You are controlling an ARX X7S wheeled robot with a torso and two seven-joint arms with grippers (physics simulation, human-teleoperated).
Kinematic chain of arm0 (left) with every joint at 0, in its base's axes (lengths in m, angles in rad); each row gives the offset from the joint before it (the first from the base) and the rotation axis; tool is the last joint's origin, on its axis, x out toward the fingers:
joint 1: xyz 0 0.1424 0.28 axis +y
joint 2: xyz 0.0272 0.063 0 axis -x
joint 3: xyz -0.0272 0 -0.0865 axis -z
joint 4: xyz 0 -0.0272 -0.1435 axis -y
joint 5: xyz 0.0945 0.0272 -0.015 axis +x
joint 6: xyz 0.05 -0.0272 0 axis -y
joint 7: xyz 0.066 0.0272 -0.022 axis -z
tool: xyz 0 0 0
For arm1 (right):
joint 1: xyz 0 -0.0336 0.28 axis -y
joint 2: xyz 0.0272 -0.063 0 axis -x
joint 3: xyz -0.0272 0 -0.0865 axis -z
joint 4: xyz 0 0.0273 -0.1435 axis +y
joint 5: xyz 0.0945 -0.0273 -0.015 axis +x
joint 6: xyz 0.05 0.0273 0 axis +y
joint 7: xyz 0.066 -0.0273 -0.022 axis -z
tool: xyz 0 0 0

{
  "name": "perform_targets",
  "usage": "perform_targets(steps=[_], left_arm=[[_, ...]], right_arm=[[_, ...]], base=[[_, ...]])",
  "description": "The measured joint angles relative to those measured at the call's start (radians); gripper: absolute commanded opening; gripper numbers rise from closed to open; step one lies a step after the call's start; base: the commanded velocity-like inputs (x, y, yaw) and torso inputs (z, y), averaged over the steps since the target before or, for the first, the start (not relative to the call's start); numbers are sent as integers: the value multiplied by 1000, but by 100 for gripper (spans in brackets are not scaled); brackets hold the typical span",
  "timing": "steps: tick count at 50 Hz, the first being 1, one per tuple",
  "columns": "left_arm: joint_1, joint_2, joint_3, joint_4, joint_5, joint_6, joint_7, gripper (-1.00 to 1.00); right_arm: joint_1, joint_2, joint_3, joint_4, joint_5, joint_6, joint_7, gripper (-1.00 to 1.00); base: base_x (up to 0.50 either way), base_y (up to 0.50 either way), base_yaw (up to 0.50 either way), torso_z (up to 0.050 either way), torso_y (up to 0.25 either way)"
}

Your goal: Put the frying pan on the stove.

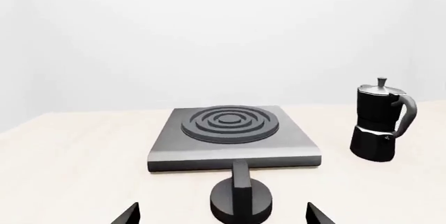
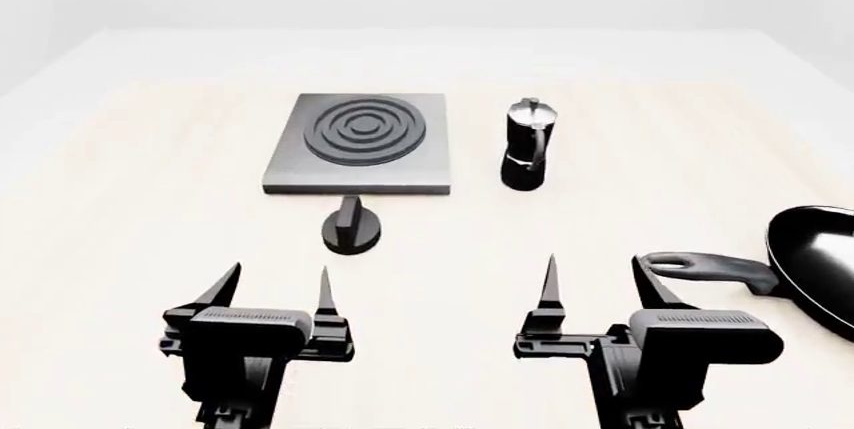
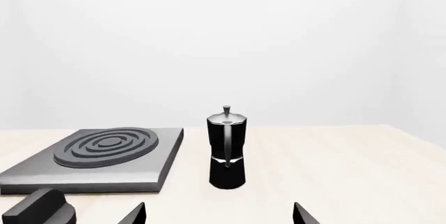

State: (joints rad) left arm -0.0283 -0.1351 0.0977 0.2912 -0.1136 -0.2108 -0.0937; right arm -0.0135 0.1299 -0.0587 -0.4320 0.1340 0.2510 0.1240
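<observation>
On the pale counter [image 2: 134, 199], the left gripper [image 2: 274, 289] hovers at the near edge with its fingers [image 2: 220, 284] spread apart and nothing between them. In the left wrist view only the two tips show, wide apart, with the dial [image 1: 241, 198] between and beyond them.

Ahead of that gripper sits the dial [image 2: 351, 227], a small black knob with an upright ridge, just in front of the stove's near edge and apart from it. The stove [image 2: 360, 144] lies flat near the middle of the counter, a dark-grey square plate with raised rings, and its top is bare. The left wrist view shows the stove [image 1: 233, 138] straight ahead; the right wrist view shows it [image 3: 97, 156] off to one side.

Just right of the stove stands the pot [image 2: 526, 146], upright, black below and silver-lidded, near the plate but not touching it. It also shows in both wrist views [image 1: 379, 122] [image 3: 226, 148].

The right gripper [image 2: 601, 294] hovers at the near edge, its fingers [image 2: 547, 284] also spread and empty.

Farthest right, the pan [image 2: 814, 264] rests on the counter, partly cut off by the edge of the head view, well apart from the stove. Its handle [image 2: 707, 267] points left toward the right gripper, the looped end close by the outer finger; whether they touch I cannot tell
</observation>
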Motion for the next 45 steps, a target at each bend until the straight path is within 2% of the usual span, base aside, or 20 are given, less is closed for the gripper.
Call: perform_targets(steps=[45], left_arm=[[25, -40, 12, 28, -51, 4, -27, 100]], right_arm=[[-8, 32, -33, -15, 34, 4, 43, 100]], base=[[280, 0, 0, 0, 0]])
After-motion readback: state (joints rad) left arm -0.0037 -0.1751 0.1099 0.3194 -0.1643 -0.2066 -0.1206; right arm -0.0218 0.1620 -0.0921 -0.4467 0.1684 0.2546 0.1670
